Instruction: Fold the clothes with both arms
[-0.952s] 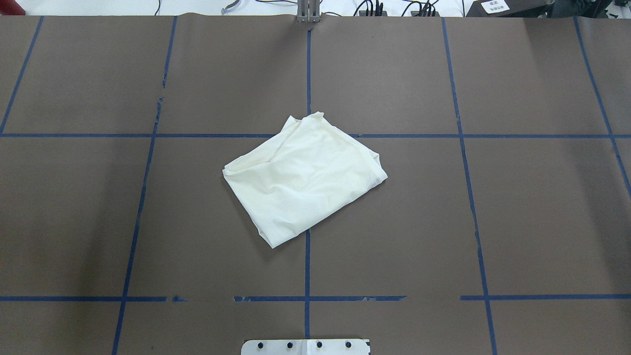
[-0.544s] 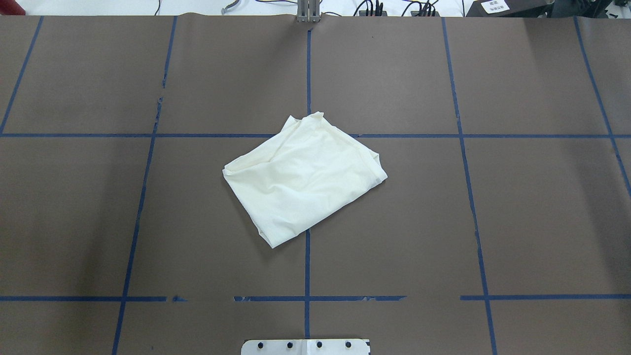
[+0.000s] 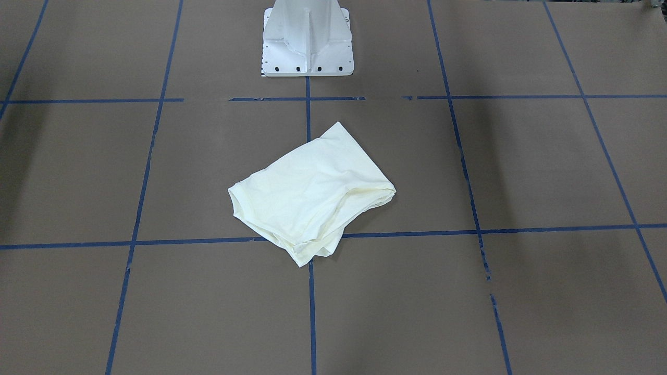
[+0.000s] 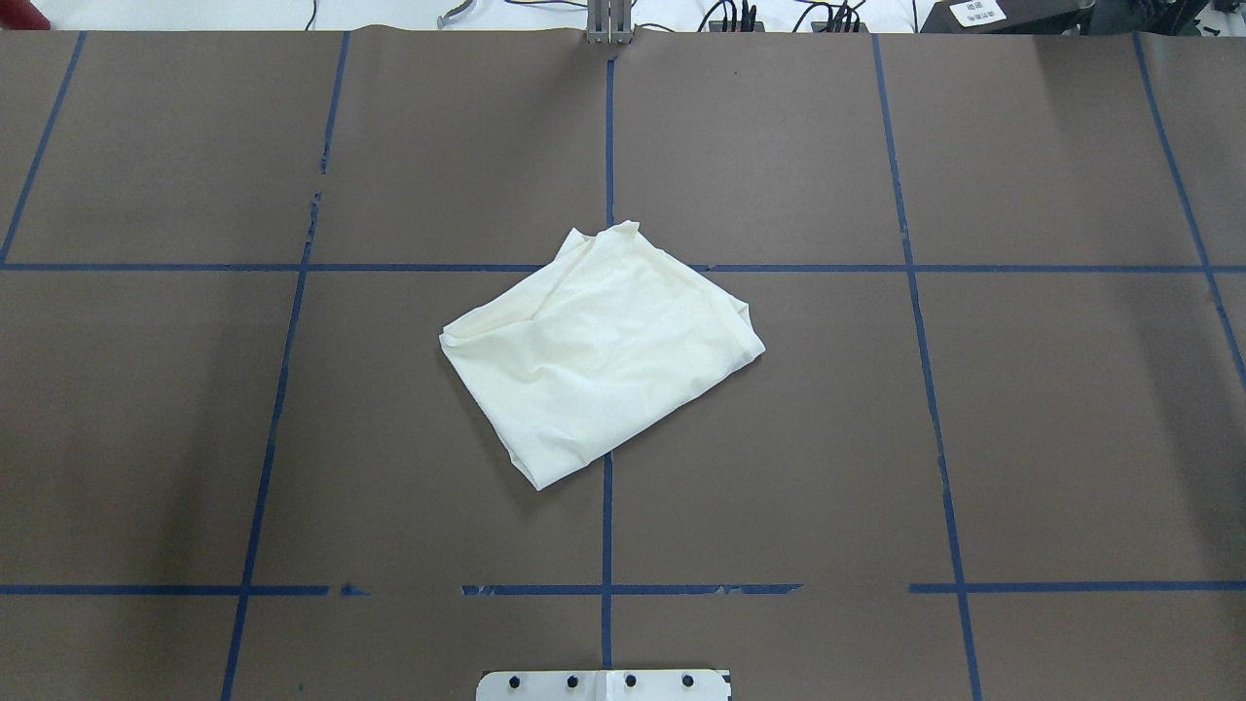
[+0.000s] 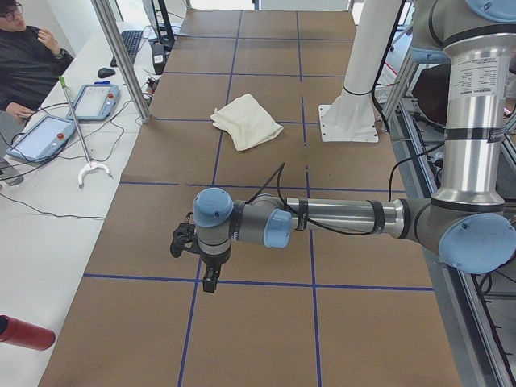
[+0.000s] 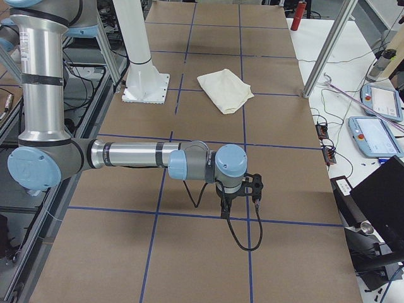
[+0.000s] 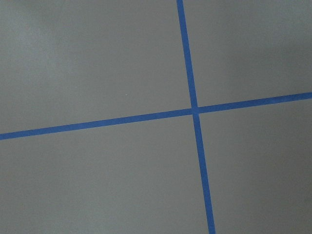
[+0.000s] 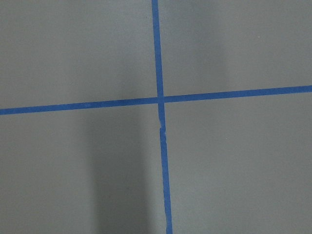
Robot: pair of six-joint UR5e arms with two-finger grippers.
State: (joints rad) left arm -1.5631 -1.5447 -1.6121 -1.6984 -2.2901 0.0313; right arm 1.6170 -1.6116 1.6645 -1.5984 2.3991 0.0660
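Overhead exterior: shirt (image 4: 599, 350) sits mid-table, looks soft and floppy, so I'd pinch two corners. Can't tell the jaws on left gripper (image 5: 211, 282) or right gripper (image 6: 225, 209).

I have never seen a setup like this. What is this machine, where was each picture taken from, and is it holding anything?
This is a robot with two jointed metal arms on one white pedestal. Two pictures look down on the brown table from opposite sides. Two look along it, one from each end. Two come from small cameras on the wrists, and they show only bare table and blue tape lines.

The left arm and the right arm each reach out low over one end of the table. They end in the black left gripper and right gripper. I see nothing in either. I can't tell whether they are open or closed.

In the middle, far from both grippers, lies one cream-white shirt, folded into a rough packet. A person sits at a side desk.
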